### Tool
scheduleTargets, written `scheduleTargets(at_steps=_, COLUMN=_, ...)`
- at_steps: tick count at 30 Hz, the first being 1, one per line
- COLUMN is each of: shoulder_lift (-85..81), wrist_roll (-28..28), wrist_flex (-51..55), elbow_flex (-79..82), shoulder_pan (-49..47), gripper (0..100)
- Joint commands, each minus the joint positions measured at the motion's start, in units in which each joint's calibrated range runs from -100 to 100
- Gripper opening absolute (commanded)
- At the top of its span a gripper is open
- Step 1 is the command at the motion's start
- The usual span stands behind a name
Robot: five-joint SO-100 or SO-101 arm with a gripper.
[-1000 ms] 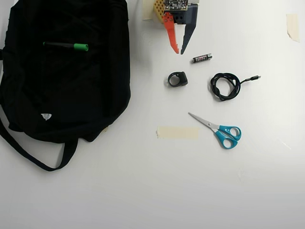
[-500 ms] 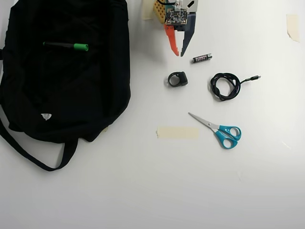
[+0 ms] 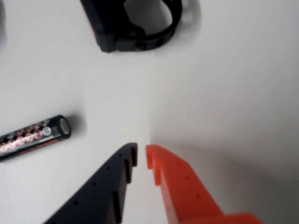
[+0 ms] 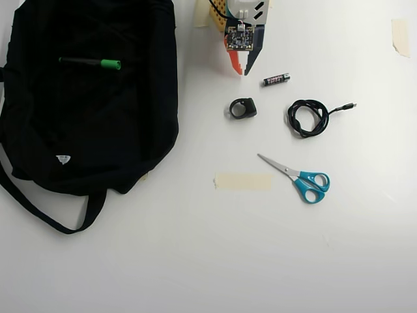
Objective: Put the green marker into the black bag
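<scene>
In the overhead view the green marker (image 4: pixel 90 63) lies flat on top of the black bag (image 4: pixel 85 124), green cap pointing right. The bag fills the left of the table, with a strap trailing off its lower left. My gripper (image 4: pixel 242 70) is at the top centre, well right of the bag and apart from the marker. In the wrist view the gripper (image 3: pixel 141 154) shows its black finger and orange finger nearly together, a thin gap between the tips and nothing held. Neither bag nor marker shows in the wrist view.
A small battery (image 4: pixel 276 79) lies just right of the fingertips, also seen as the battery (image 3: pixel 33 136) at left in the wrist view. A black ring-shaped part (image 4: pixel 243 108) sits below, then a coiled cable (image 4: pixel 309 117), scissors (image 4: pixel 300 179) and a tape strip (image 4: pixel 243 181).
The fingers have stayed nearly touching. The gripper has come down closer to the table. Marker and bag have not moved.
</scene>
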Motion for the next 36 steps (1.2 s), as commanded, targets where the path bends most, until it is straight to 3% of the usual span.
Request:
scheduleTargets(at_steps=1, shoulder_lift=-0.66, wrist_roll=0.04, wrist_flex=0.86, elbow_flex=1.59, shoulder_pan=0.38, gripper=2)
scheduleTargets(at_steps=36, shoulder_lift=-0.42, wrist_roll=-0.02, wrist_flex=-1.12, elbow_flex=3.21, shoulder_pan=0.30, gripper=2)
